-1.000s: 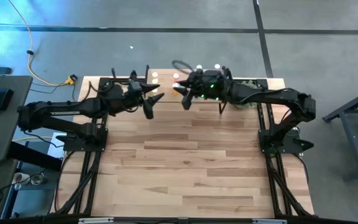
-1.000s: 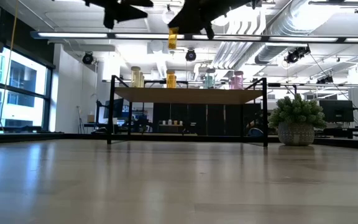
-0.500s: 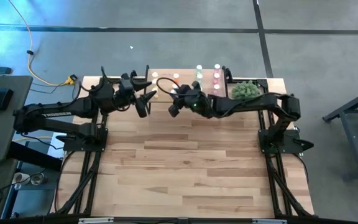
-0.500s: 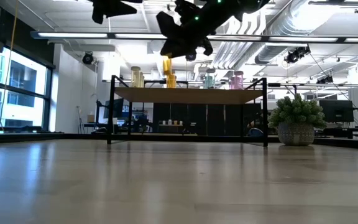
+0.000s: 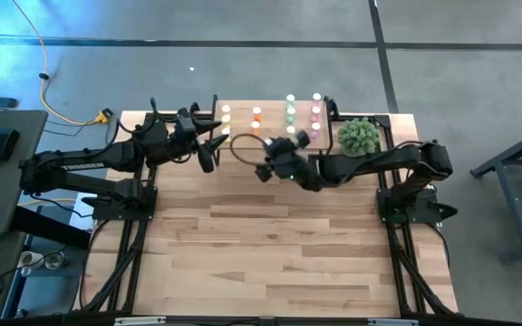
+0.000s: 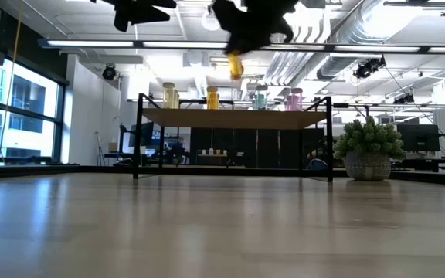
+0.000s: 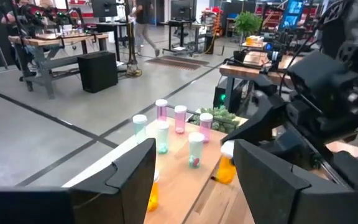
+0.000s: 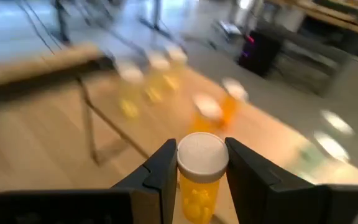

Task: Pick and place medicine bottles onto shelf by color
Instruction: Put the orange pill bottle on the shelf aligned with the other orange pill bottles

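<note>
Seen from above, the right gripper [image 5: 263, 169] sits just right of centre in the upper half of the frame, in front of the shelf [image 5: 272, 120], over bare wooden table [image 5: 279, 244]. Half a second ago it was higher in the frame and further left, at the shelf's front edge; a second ago it was over the shelf itself. So the right arm has swung across and then pulled back toward the table without letting go of its load.

The right wrist view shows that load: an orange bottle [image 8: 201, 174] with a white cap, pinched upright between the two dark fingers [image 8: 160, 171], which are closed narrowly against its sides. In the low view the same bottle [image 6: 236, 66] hangs near the top centre of the frame, above and in front of the shelf board.

On the shelf, the other bottles [image 5: 290, 111] stand in short columns by colour: yellow, orange, green, pink from left to right.

The left gripper [image 5: 216, 145] waits at the shelf's left end, upper left of centre, its fingers half open and empty.

This bottle is not yet placed. Judging from the retreat, the arm is probably lining up again for the orange column.
</note>
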